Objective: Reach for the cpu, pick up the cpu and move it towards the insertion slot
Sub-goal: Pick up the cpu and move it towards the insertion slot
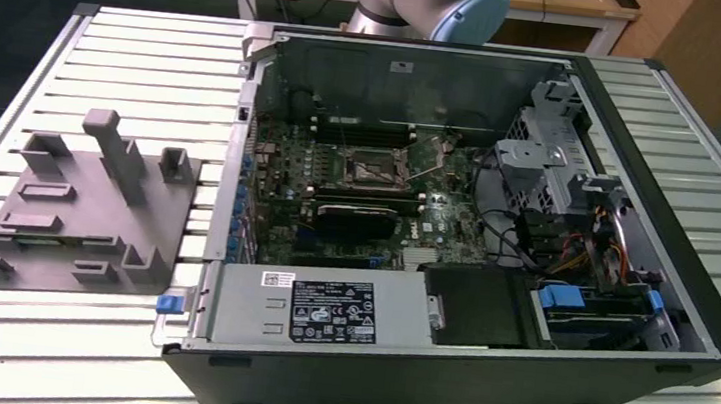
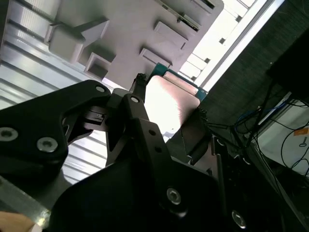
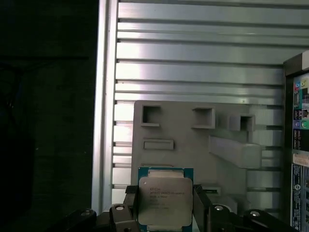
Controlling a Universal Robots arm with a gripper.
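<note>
Nothing legible here. Fine print lines the cpu [image 3: 164, 200] metal top, too small to read. Toward the tabletop [image 1: 122, 46] near edge, a black-and-white label [image 1: 330, 311] covers the power supply [image 1: 236, 305], with a small white sticker [image 1: 276, 278] just beside it, both unreadable. The coloured label strip [image 3: 303, 106] on the case [image 1: 449, 387] is the same.

A grey fixture block [image 1: 77, 223] lies on the slatted table [image 1: 148, 49] at the exterior view's left. Just right sits an open computer case [image 1: 449, 382], its power supply [image 1: 309, 309] at the near side, with possibly orange cables [image 1: 592, 255] inside.
</note>
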